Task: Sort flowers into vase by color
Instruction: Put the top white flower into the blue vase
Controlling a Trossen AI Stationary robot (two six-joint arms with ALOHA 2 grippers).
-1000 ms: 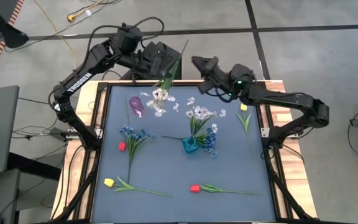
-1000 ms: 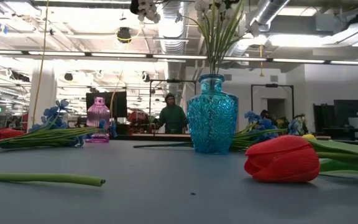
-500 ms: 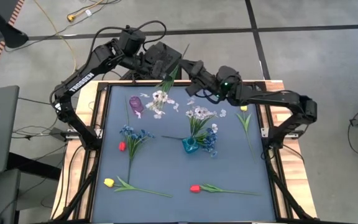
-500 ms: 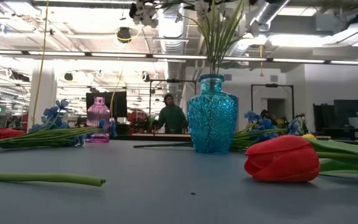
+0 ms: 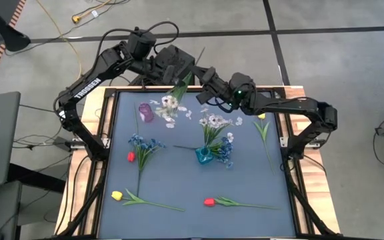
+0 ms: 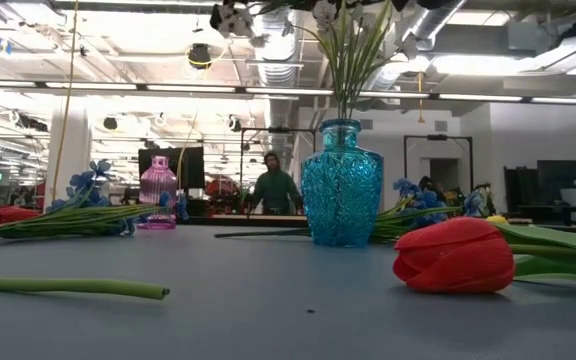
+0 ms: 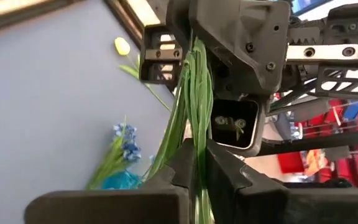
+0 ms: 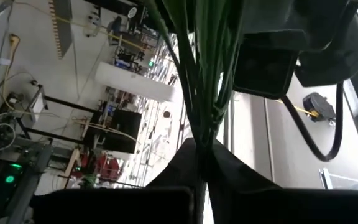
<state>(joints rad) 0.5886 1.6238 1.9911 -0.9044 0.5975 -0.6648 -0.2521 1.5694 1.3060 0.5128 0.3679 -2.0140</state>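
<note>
Two grippers meet on one white sprig above the table's far edge

Left gripper [image 5: 179,67] and right gripper [image 5: 202,75] both pinch its stem [image 5: 182,81], which slants toward 7 o'clock; blossoms [image 5: 168,105] hang beside the pink vase [image 5: 145,112]

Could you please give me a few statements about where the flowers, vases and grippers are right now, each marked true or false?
1. The blue vase already holds white blossoms. True.
2. Both the left gripper and the right gripper are closed on the stems of the white sprig. True.
3. The pink vase holds a red tulip. False: nothing shows in it; the red tulips lie on the table.
4. Both yellow tulips are in a vase. False: both lie on the table.
5. A blue sprig lies on the table's left half. True.
</note>
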